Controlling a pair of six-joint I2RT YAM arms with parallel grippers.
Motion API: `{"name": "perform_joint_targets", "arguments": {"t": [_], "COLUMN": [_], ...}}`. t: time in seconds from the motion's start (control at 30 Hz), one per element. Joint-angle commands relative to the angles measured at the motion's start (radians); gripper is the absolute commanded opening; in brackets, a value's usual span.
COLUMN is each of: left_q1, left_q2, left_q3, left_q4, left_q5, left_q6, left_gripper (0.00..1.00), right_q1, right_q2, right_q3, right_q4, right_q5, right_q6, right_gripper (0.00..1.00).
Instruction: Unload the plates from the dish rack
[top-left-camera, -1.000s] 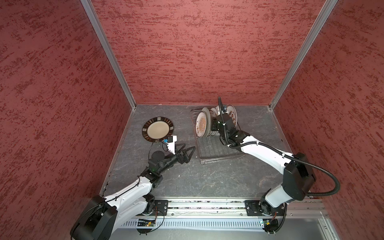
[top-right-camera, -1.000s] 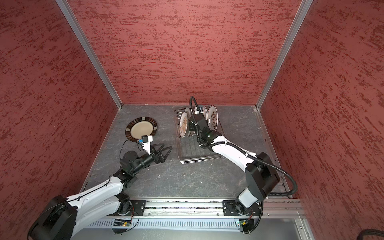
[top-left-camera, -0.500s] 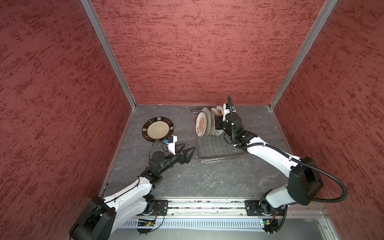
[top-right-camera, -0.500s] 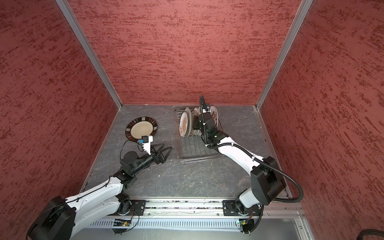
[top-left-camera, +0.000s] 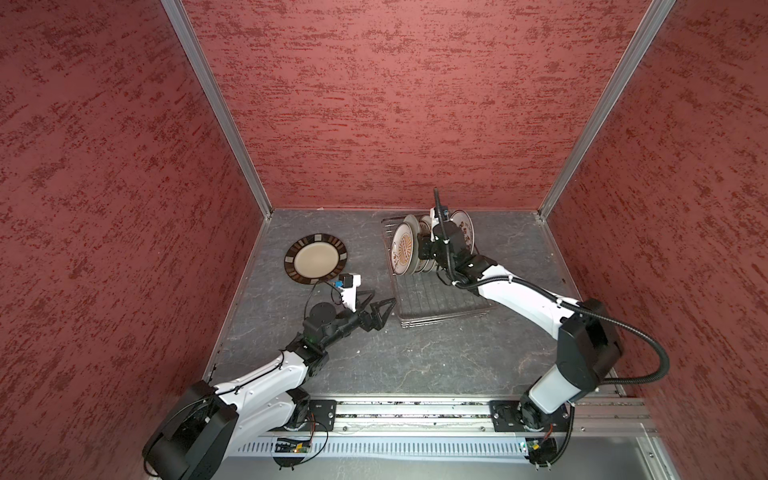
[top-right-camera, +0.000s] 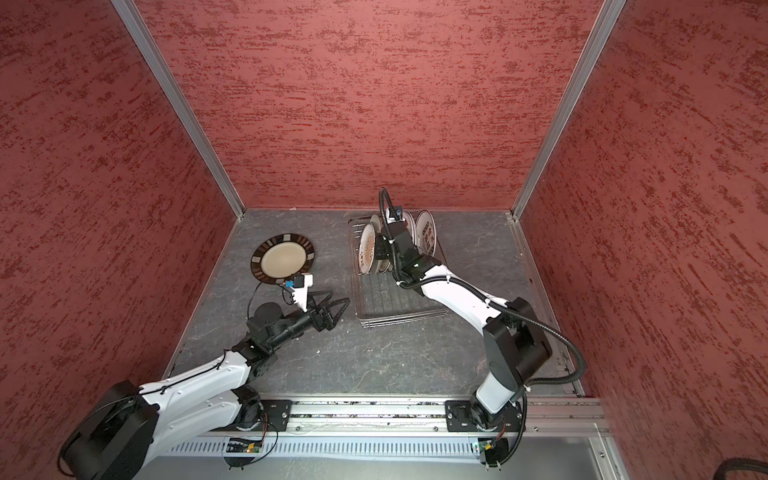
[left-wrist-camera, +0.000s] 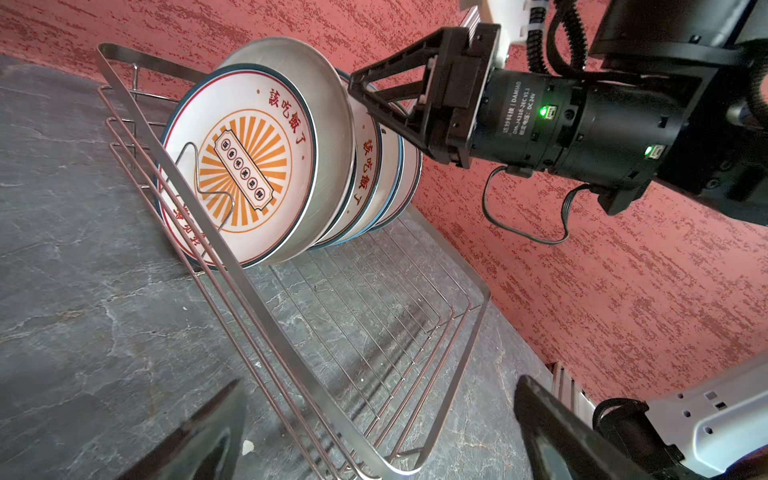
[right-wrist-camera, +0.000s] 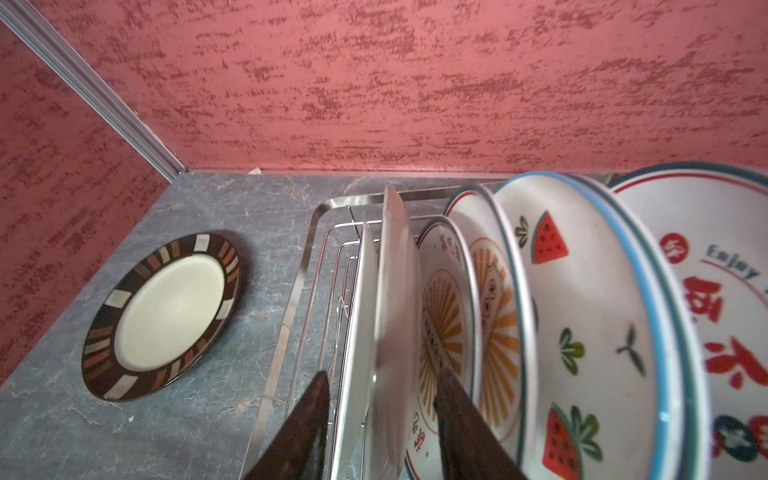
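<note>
The silver wire dish rack (top-left-camera: 436, 307) (left-wrist-camera: 262, 309) holds several plates standing on edge. Nearest the left arm is an orange sunburst plate (top-left-camera: 403, 249) (left-wrist-camera: 249, 162). Behind it come a watermelon plate (right-wrist-camera: 582, 311) and a red-character plate (top-left-camera: 465, 228). My right gripper (top-left-camera: 417, 249) (right-wrist-camera: 384, 376) reaches toward the plain white plate behind the sunburst plate. My left gripper (top-left-camera: 380, 297) (left-wrist-camera: 382, 432) hangs open and empty by the rack's near left corner. A dark-striped plate (top-left-camera: 316, 259) (right-wrist-camera: 166, 311) lies flat on the table, left of the rack.
Red textured walls close in the grey stone-look table (top-left-camera: 415, 353) on three sides. The rack's near half (top-right-camera: 395, 299) is bare wire. The right arm's cable loop (top-left-camera: 440, 208) rises above the plates near the back wall.
My right gripper swung right along the row of plates, then came back left toward the plain white plate behind the front one. The left arm has not moved.
</note>
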Motion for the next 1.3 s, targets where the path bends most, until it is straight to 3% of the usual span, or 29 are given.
{"name": "perform_joint_targets", "arguments": {"t": [0.0,0.27,0.47,0.97,1.27], "left_q1": [-0.008,-0.011,-0.010,-0.007,-0.006], "left_q2": [0.003,-0.002,-0.001,-0.064,-0.053], "left_q3": [0.025,0.025,0.021,0.009,0.012], "left_q4": [0.007,0.000,0.002,-0.053,-0.054], "left_q5": [-0.006,-0.019,-0.033,-0.121,-0.140], "left_q6": [0.026,0.022,0.018,0.019,0.018], "left_gripper": [0.99,0.99,0.99,0.99,0.99], "right_q1": [0.004,0.004,0.008,0.029,0.059], "right_q2": [0.040,0.125,0.182,0.285,0.304], "right_q3": [0.058,0.113,0.164,0.367,0.548], "right_q4": [-0.056,-0.073,-0.116,-0.246,-0.349], "right_q5": [0.087,0.122,0.200,0.379,0.583], "right_q6": [-0.004,0.005,0.039,0.022,-0.098], "right_gripper": [0.40,0.32,0.38,0.08,0.04]}}
